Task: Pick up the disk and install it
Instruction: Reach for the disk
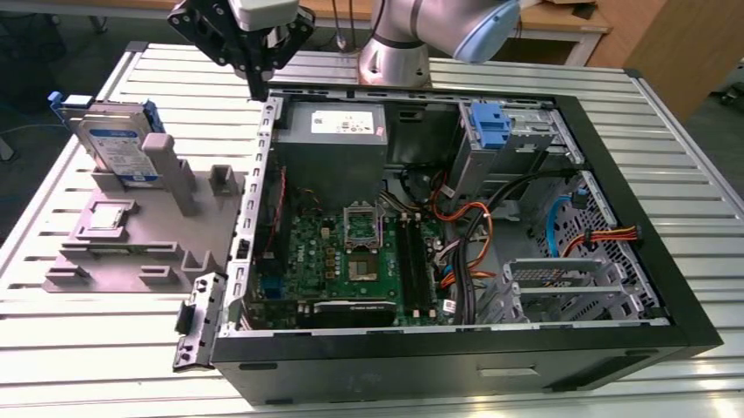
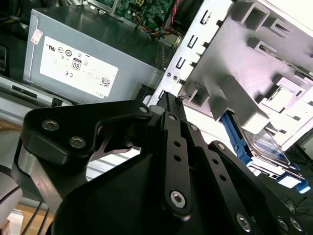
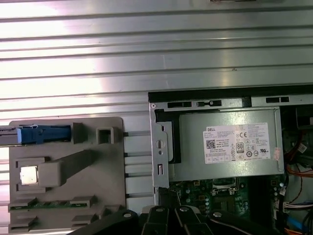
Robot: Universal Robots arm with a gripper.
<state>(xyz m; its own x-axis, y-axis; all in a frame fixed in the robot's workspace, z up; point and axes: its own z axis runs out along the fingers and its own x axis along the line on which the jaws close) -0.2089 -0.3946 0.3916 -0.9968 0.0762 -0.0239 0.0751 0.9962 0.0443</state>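
The disk (image 1: 117,144) stands on edge in a slot at the far end of a grey fixture (image 1: 139,257), on the exterior view's left; it is silver with a white-and-blue label and a blue carrier. In the first wrist view the disk (image 3: 41,134) shows edge-on, and in the second wrist view the disk (image 2: 268,143) is partly hidden behind the fixture. My gripper (image 1: 257,91) hangs above the back left corner of the open computer case (image 1: 686,261), to the right of the disk and apart from it. The gripper (image 2: 170,100) is shut, its black fingers meeting at a point with nothing held.
The case lies open on a slatted metal table (image 1: 70,366), with a grey power supply (image 1: 331,131), motherboard (image 1: 348,261), cables and a drive bay holding a blue carrier (image 1: 490,126). A small square chip (image 1: 103,218) sits on the fixture. The arm's base (image 1: 395,52) stands behind the case.
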